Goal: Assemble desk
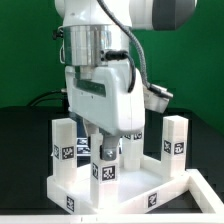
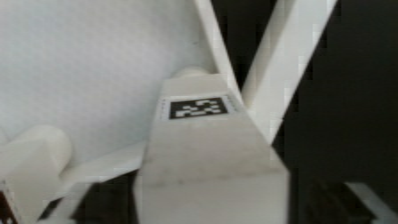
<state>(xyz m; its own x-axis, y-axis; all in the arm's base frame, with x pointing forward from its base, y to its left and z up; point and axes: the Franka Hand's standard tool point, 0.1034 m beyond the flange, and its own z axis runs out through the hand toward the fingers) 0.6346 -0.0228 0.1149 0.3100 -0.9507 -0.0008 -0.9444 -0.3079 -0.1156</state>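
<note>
The desk (image 1: 110, 170) sits inverted on the dark surface (image 1: 25, 150), directly below the arm (image 1: 105, 60). Legs stand upright in its corner sockets; the front leg (image 1: 105, 165) is under the gripper (image 1: 104, 140).

Handling: judged light, rigid, smooth moulded plastic, so likely slippery under steel. Take a leg across two opposite flat faces, near mid-height, clear of the tag (image 2: 199, 108). Avoid the thin tabletop rim (image 1: 185, 195).

Jaws: the exterior view shows part of a finger below the wrist housing; the wrist view shows one pale finger (image 2: 36, 165) standing apart from the leg. Whether they are fully released cannot be told.

Hidden: socket seating, far legs' bases, and the second finger.
</note>
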